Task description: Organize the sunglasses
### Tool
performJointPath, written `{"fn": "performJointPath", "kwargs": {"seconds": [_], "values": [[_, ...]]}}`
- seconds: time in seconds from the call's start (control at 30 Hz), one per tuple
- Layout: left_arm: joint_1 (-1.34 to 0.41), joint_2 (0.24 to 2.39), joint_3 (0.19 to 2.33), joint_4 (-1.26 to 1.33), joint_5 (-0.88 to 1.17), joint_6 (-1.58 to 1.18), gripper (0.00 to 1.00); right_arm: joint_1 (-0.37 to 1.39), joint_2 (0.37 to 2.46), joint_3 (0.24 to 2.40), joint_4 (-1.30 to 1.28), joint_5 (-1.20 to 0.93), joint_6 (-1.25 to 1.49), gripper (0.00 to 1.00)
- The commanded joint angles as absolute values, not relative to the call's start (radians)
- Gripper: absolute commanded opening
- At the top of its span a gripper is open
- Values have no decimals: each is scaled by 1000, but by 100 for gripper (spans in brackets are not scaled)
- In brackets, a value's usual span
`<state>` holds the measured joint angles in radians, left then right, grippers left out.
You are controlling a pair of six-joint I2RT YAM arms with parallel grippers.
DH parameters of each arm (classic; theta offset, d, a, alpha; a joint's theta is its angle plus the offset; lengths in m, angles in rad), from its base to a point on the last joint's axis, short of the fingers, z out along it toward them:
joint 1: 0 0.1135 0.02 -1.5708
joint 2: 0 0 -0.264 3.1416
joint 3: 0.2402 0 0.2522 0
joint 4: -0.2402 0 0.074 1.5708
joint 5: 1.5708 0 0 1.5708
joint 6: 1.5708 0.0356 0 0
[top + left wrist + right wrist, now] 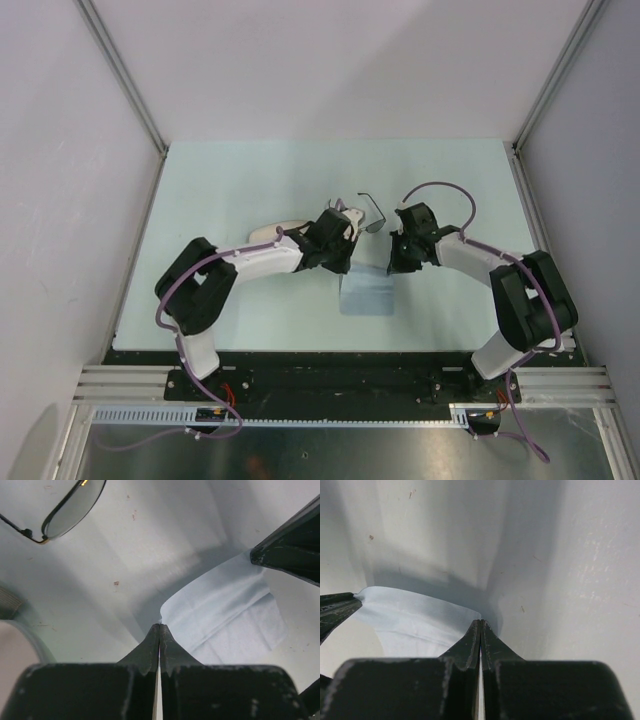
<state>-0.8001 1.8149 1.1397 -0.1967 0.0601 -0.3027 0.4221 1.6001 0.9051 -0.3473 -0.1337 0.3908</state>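
The sunglasses [372, 214] lie on the table behind the two grippers; in the left wrist view one grey lens and thin dark frame [70, 507] show at the top left. A light-blue cloth [367, 295] lies in front of them. My left gripper [346, 268] is shut on the cloth's far left corner [210, 610]. My right gripper [392, 268] is shut on its far right corner [415, 617]. The cloth's far edge hangs raised between the two grippers. Each wrist view shows the other gripper's fingertip [285, 550] [335, 607] at the cloth's opposite corner.
A beige oblong case [270, 236] lies under the left arm, left of the sunglasses; its edge [12, 655] shows at the left of the left wrist view. The pale table [250, 180] is bordered by metal rails [130, 90] and walls.
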Motion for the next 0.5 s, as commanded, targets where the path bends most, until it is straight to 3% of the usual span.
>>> {"fn": "performJointPath", "kwargs": {"seconds": [0.0, 0.47], "values": [[-816, 1758, 1120, -179, 112, -249, 1, 425, 1546, 904, -386, -173, 374, 0], [-825, 1733, 1057, -173, 175, -158, 0, 439, 1509, 870, -453, -216, 373, 0]]}}
